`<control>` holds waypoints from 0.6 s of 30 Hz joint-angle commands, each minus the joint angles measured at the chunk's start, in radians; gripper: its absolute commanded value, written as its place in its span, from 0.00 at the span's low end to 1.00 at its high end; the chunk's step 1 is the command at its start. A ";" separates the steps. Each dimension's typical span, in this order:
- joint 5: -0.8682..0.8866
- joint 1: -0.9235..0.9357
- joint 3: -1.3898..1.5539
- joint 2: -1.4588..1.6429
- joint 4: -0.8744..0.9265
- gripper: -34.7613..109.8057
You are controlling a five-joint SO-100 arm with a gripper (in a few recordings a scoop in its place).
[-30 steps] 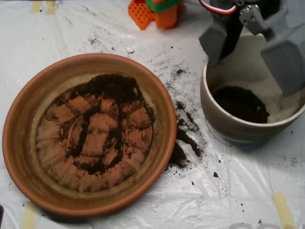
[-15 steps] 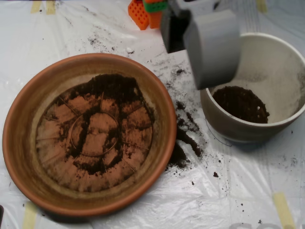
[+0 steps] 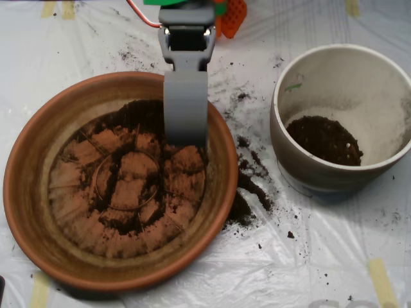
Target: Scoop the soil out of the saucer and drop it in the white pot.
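The terracotta saucer (image 3: 29,192) lies at the left, with a thin layer of dark soil (image 3: 138,115) spread over its ridged base, thickest near the top. The grey scoop (image 3: 186,131) hangs over the saucer's upper part, its tip above the soil at the top middle. From above it appears as one narrow grey slab reaching down from the arm's wrist (image 3: 186,35). The white pot (image 3: 289,147) stands at the right, apart from the scoop, with a heap of soil (image 3: 324,140) in its bottom.
Spilled soil (image 3: 250,189) lies on the white plastic sheet between saucer and pot, with more crumbs scattered above. An orange block (image 3: 232,16) sits at the top edge beside the arm. Tape strips mark the sheet's corners.
The scoop has left the pot, where it hung open, and swung left across the gap. It now sits over the saucer's upper part, turned so it appears narrow.
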 commanded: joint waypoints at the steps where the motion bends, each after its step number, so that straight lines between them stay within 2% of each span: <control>1: -0.014 0.021 0.086 0.155 -0.055 0.56; 6: 0.012 0.063 0.216 0.176 -0.140 0.56; 13: -0.009 0.150 0.187 -0.066 -0.213 0.55; 16: -0.015 0.169 0.152 -0.161 -0.215 0.48; 18: -0.025 0.173 0.127 -0.212 -0.207 0.47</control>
